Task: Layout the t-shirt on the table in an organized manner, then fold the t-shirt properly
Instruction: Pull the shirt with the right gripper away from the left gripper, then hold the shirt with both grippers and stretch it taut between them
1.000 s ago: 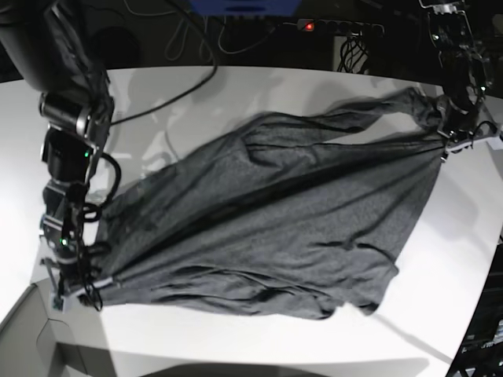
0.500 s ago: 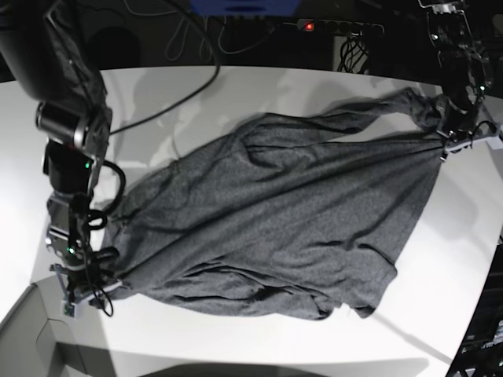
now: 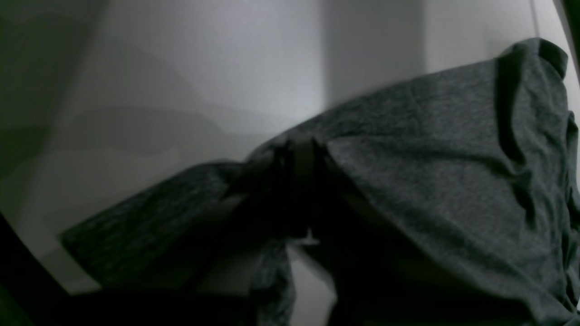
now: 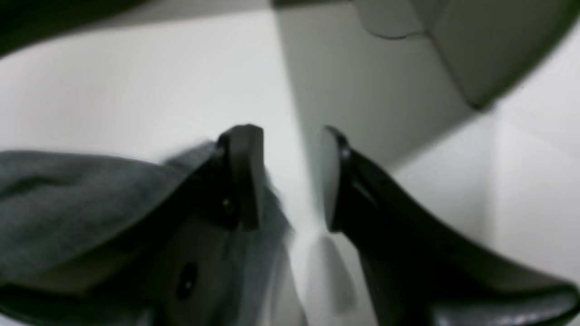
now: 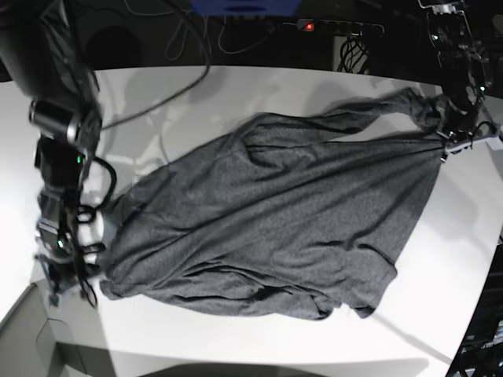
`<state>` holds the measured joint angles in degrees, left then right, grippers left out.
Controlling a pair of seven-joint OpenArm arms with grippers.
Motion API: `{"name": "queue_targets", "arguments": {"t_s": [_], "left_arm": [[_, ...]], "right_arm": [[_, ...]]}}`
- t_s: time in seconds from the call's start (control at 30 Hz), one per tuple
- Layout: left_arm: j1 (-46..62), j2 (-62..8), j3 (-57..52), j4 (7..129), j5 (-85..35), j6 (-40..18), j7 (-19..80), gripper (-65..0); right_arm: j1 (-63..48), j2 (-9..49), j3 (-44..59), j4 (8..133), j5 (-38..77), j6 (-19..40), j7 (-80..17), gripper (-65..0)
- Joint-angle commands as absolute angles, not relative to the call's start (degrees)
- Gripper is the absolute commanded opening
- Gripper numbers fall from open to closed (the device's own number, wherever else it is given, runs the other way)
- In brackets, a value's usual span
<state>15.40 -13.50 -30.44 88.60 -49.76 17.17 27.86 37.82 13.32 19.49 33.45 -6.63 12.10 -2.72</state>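
Note:
The dark grey t-shirt [image 5: 283, 228] lies spread and wrinkled across the white table [image 5: 236, 94], stretched from lower left to upper right. At the far right my left gripper [image 5: 449, 145] is shut on a bunched corner of it. The left wrist view shows the dark fingers [image 3: 299, 181] pinching the t-shirt [image 3: 453, 181]. My right gripper [image 5: 64, 284] hovers at the shirt's lower left edge, open. In the right wrist view the gripper [image 4: 290, 181] has bare table in its gap, and the t-shirt [image 4: 68, 194] lies beside and behind its left finger [image 4: 242, 176].
A grey box corner [image 5: 31, 338] sits off the table's front left, seen also as the box [image 4: 476, 45] in the right wrist view. Cables [image 5: 196, 47] and a power strip with a red light [image 5: 310, 26] run along the back. The table's curved edge [image 5: 471, 298] passes at the right.
My right gripper has opened, let go of the shirt's lower left corner and shifted slightly left. The released edge has slackened toward the middle. The left gripper has not moved.

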Motion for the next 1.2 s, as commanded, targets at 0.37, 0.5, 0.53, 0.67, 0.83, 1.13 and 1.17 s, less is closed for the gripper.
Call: {"name": "queue_targets", "arguments": {"t_s": [0.37,0.5,0.53,0.67,0.83,1.13,1.17], "left_arm": [[13.67,-14.29,-29.85,89.54,-50.07,16.84,26.95,-64.9],[13.49,-14.29,-29.85,89.8,-50.07,16.84,26.95,-64.9],[13.14,-14.29,-29.85,89.8,-50.07,16.84,26.95,-64.9],[13.14,-14.29,-29.85,89.8,-50.07,16.84,26.95,-64.9],[12.88,-14.29,-29.85,89.54,-50.07,16.84,26.95,-64.9],[12.88,-14.29,-29.76,89.63,-50.15,16.84,26.95,-64.9],[12.88,-14.29,-29.23,89.63,-50.15,16.84,26.95,-64.9]], "right_arm": [[14.11,3.03,19.21,80.04,-6.02,16.31,-22.37,-38.4],[10.86,1.36,19.3,81.8,-6.29,17.63,-24.66,-38.4],[10.15,1.27,19.38,81.71,-6.37,17.63,-24.66,-38.4],[8.13,1.27,19.65,81.01,-6.37,17.54,-24.57,-38.4],[8.4,2.33,19.74,77.32,-6.37,17.54,-24.57,-38.4],[8.4,2.42,19.74,75.82,-6.37,17.54,-24.57,-38.5],[8.4,2.42,19.65,74.68,-6.37,17.54,-24.57,-38.6]]}}
